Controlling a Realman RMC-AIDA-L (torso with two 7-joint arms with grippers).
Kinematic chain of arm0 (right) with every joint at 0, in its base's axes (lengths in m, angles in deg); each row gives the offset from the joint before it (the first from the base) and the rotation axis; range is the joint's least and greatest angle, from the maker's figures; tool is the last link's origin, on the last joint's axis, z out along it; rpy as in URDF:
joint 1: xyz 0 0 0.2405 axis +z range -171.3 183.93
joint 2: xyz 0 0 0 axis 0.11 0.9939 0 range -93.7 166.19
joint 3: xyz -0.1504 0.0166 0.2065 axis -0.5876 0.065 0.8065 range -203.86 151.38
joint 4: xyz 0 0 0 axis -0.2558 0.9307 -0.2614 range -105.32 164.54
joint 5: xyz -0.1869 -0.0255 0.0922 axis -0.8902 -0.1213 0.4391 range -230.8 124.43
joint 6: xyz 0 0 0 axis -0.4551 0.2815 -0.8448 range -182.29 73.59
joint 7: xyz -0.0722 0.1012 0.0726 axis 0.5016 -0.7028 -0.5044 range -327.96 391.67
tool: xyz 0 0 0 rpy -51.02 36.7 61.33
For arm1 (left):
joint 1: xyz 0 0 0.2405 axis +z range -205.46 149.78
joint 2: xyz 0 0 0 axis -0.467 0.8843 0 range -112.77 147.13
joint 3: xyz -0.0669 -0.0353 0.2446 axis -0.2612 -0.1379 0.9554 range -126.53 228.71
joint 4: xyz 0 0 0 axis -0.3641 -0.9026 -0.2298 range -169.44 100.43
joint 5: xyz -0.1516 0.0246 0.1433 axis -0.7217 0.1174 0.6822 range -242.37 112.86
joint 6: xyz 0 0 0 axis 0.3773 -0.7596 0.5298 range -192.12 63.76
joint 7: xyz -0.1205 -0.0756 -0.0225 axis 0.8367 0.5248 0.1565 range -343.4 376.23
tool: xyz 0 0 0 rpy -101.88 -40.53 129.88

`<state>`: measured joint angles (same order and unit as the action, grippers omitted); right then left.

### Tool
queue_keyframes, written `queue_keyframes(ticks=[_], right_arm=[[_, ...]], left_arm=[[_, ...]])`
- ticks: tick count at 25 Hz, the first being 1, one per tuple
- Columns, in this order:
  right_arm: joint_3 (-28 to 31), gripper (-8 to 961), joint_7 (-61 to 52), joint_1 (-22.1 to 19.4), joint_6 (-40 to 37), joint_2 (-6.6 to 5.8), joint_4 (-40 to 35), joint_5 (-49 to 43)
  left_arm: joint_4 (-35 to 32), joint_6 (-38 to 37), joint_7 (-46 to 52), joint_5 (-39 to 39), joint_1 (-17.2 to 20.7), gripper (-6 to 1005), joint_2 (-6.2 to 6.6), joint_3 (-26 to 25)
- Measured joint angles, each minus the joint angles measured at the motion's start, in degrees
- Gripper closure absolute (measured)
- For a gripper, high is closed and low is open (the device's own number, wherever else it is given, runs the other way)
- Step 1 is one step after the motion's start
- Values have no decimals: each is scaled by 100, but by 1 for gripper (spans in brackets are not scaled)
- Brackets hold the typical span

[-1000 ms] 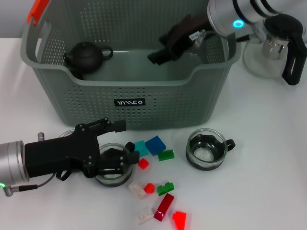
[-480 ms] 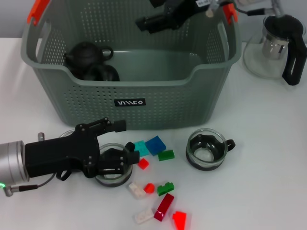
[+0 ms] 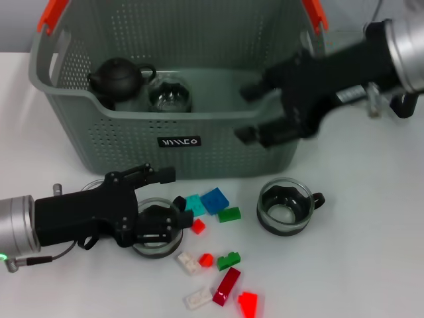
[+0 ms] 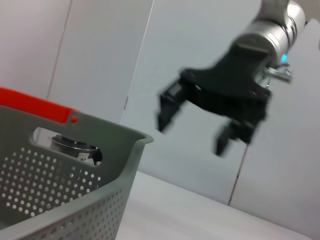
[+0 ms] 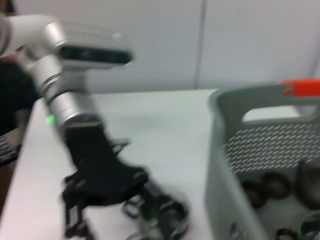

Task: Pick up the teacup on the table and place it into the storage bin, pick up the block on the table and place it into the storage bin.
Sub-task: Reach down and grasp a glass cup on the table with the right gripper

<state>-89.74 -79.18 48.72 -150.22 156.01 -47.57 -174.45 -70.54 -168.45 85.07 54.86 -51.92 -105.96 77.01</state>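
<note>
The storage bin (image 3: 179,142) stands at the back of the white desk (image 3: 371,252), grey-green, perforated, orange handles up top. Inside it, against the left wall, sits a dark teapot (image 3: 119,76), and just beside that a clear glass teacup (image 3: 170,99) rests on the bin floor.

Over the bin's right front corner hangs the right gripper (image 3: 255,112), blurred, its black fingers spread apart with nothing between them; from the left wrist view the same gripper (image 4: 197,125) shows in the air past the bin's rim, fingers wide.

In front of the bin, the left gripper (image 3: 156,222) hovers, fingers open above a second glass teacup (image 3: 157,238) that sits on the desk. The right wrist view shows this too: the black left gripper (image 5: 150,210) open, not holding the cup.

Another teacup (image 3: 286,207), glass with a dark handle, stands free on the desk further right. Between the two cups, blocks are scattered: a blue block (image 3: 214,199), a teal one (image 3: 195,204), green ones (image 3: 230,214), several red pieces (image 3: 226,286) and a couple of white ones (image 3: 188,262).
</note>
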Motion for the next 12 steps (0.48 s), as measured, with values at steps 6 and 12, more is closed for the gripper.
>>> queue_keyframes(ticks=[6, 12], right_arm=[[29, 274, 73, -331, -853, -57, -294, -270], [-11, 276, 18, -359, -1151, -3, -298, -1175]], left_arm=[[6, -26, -2, 14, 9, 65, -8, -6], [26, -32, 3, 7, 19, 65, -8, -9]])
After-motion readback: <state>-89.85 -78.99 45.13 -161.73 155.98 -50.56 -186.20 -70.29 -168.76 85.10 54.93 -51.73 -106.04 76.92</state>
